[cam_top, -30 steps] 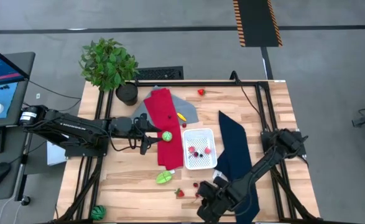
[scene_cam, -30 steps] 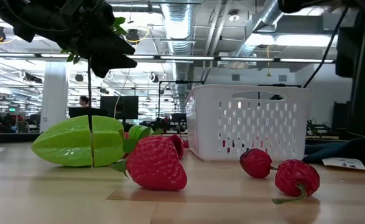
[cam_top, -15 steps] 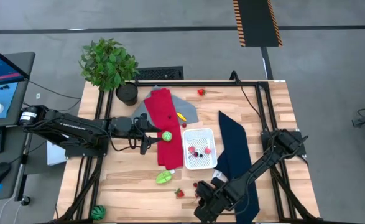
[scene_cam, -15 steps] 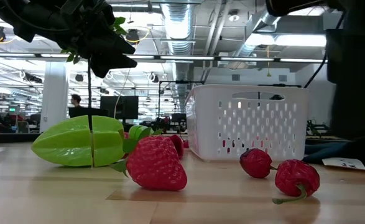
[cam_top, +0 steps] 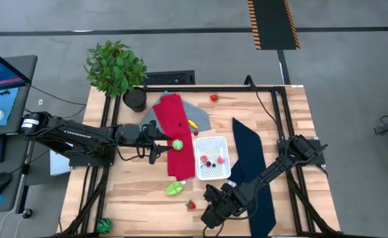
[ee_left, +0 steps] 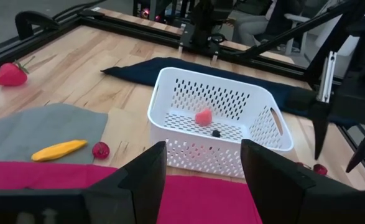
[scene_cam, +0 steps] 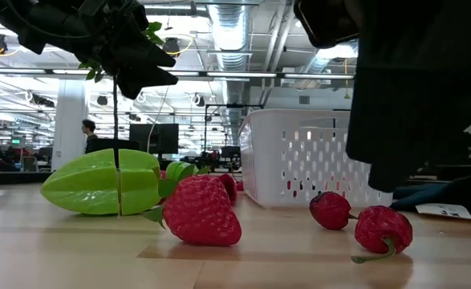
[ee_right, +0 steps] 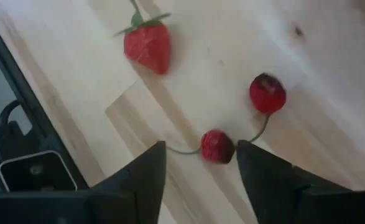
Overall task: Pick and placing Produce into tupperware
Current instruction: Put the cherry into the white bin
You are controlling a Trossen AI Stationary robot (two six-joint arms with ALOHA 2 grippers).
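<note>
Overhead, table-level and wrist views of a two-arm produce-sorting task. The right gripper (ee_right: 198,180) hangs low over the near edge of the wooden table (cam_top: 141,188), its fingers spread apart and empty, directly above a pair of red cherries (ee_right: 218,146) with separate stems; one cherry lies between the fingertips, the other (ee_right: 267,93) just beyond. A strawberry (ee_right: 148,46) lies near them on the bare wood, and a green starfruit (cam_top: 174,189) lies farther toward the left arm. The white tupperware (cam_top: 211,158) stands mid-table between the red cloth (cam_top: 174,132) and the navy cloth (cam_top: 250,162), and already holds a few small red and pink pieces. The left gripper (cam_top: 155,142) waits over the red cloth with its jaws partly apart, holding nothing; a small green fruit (cam_top: 178,144) sits on the cloth just beside it. A yellow piece (ee_left: 59,149) and a small red one (ee_left: 100,149) rest on the grey cloth (ee_left: 39,130). The step in hand appears to be the approach to the cherries; the next move calls for a short descent, closure on the nearer cherry, then a carry to the tupperware.
</note>
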